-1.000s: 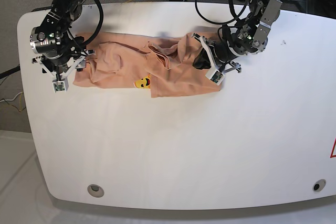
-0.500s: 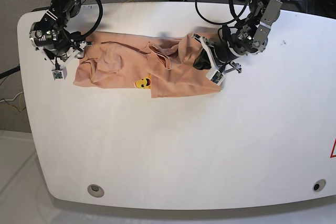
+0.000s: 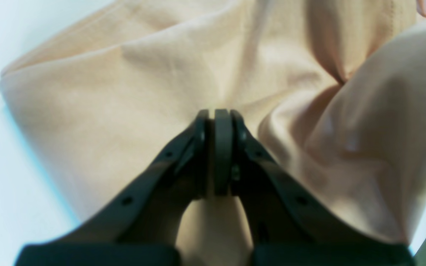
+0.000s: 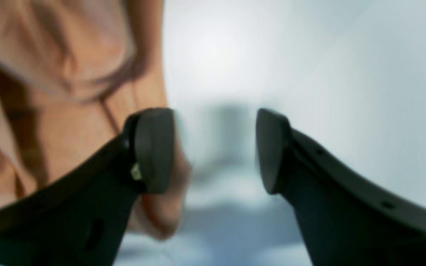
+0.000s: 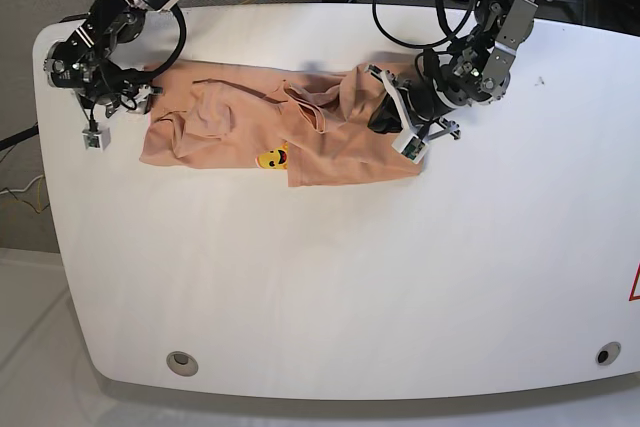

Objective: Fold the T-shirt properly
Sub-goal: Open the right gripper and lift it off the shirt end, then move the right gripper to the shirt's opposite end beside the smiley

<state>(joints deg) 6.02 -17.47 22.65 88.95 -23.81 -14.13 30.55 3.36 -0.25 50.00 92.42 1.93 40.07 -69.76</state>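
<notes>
Bare table (image 5: pixel 330 277) below T-shirt (image 5: pixel 250 127), arms crowding both shirt ends

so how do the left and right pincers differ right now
The left pincer has its jaws pressed together, while the right pincer stands open with a clear gap. The left one sits over the T-shirt at its bunched end, with cloth all round it; whether it pinches fabric is unclear. The right one is at the shirt's other edge, mostly over the bare table, holding nothing. Both have dark fingers.

The T-shirt (image 5: pixel 300 132) is plain peach-orange, with 1 small yellow mark (image 5: pixel 271 158) near its lower edge. The table (image 5: pixel 350 277) is white. Both grippers' fingers (image 4: pixel 154 147) are black.
</notes>
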